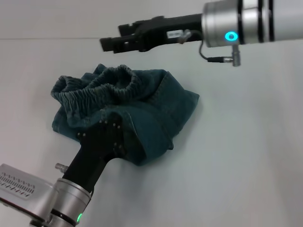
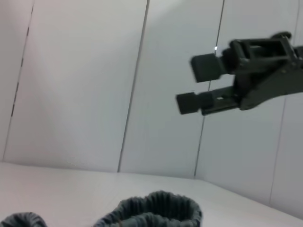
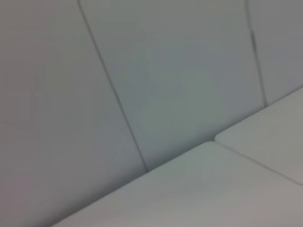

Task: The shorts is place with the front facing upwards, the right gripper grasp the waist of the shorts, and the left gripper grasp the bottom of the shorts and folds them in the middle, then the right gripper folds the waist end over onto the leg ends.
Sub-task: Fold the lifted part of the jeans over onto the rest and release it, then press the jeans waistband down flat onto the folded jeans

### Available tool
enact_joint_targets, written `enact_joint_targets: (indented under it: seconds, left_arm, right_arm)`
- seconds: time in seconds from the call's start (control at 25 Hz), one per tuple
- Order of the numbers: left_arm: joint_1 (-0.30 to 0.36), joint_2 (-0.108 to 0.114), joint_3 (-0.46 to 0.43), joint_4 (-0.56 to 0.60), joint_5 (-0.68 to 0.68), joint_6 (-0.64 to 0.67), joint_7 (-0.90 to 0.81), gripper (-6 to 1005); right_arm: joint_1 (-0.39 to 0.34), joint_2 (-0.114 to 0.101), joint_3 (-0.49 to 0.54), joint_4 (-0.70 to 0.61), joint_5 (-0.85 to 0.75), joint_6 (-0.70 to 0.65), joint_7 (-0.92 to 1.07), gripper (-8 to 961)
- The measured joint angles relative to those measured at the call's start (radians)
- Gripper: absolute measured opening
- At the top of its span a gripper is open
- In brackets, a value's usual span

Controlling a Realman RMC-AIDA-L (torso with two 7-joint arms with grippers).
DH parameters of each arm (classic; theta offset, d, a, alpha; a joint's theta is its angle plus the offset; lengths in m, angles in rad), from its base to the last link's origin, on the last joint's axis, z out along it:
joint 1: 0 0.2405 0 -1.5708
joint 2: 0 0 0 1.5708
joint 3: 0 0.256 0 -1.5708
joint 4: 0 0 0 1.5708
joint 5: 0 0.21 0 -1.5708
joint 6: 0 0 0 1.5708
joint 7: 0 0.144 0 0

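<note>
The dark blue denim shorts (image 1: 156, 99) lie bunched up on the white table (image 1: 236, 165), their gathered elastic waist (image 1: 102, 87) turned up at the far side. My left gripper (image 1: 108, 126) rests low on the near part of the shorts, its black body lying over the cloth. My right gripper (image 1: 110, 43) hangs in the air above and behind the waist, open and holding nothing. In the left wrist view the right gripper (image 2: 189, 84) shows its two fingers apart, high over the waist (image 2: 156, 210). The right wrist view shows no shorts.
A panelled white wall (image 2: 94, 94) stands behind the table. The wall (image 3: 165, 85) and the table's far edge (image 3: 189, 156) fill the right wrist view. Bare tabletop stretches to the right of the shorts and in front of them.
</note>
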Motion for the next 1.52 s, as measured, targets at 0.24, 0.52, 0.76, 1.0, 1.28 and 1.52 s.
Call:
enact_joint_targets:
  seconds: [0.24, 0.52, 0.76, 1.0, 1.28, 1.52]
  left_arm:
    - [0.034, 0.003, 0.052, 0.044, 0.003, 0.013, -0.005, 21]
    - [0.064, 0.000, 0.074, 0.072, 0.005, 0.026, -0.006, 14]
    - [0.076, -0.002, 0.067, 0.084, 0.001, 0.036, -0.003, 16]
    - [0.073, 0.000, 0.059, 0.103, 0.004, 0.053, -0.008, 15]
    - [0.068, 0.000, 0.056, 0.117, -0.001, 0.109, -0.010, 15]
    - [0.061, 0.000, 0.057, 0.117, 0.003, 0.128, -0.010, 16]
  right_arm:
    - [-0.136, -0.003, 0.063, -0.032, 0.042, -0.066, -0.061, 809]
    - [-0.229, -0.005, 0.144, -0.021, 0.073, -0.234, -0.192, 888]
    - [-0.208, -0.013, 0.129, 0.052, 0.008, -0.272, -0.213, 888]
    - [-0.139, -0.002, 0.119, 0.119, -0.090, -0.215, -0.199, 888]
    - [0.039, 0.001, 0.110, 0.334, -0.122, 0.048, -0.137, 889]
    - [0.118, 0.019, 0.104, 0.412, -0.064, 0.151, -0.172, 889]
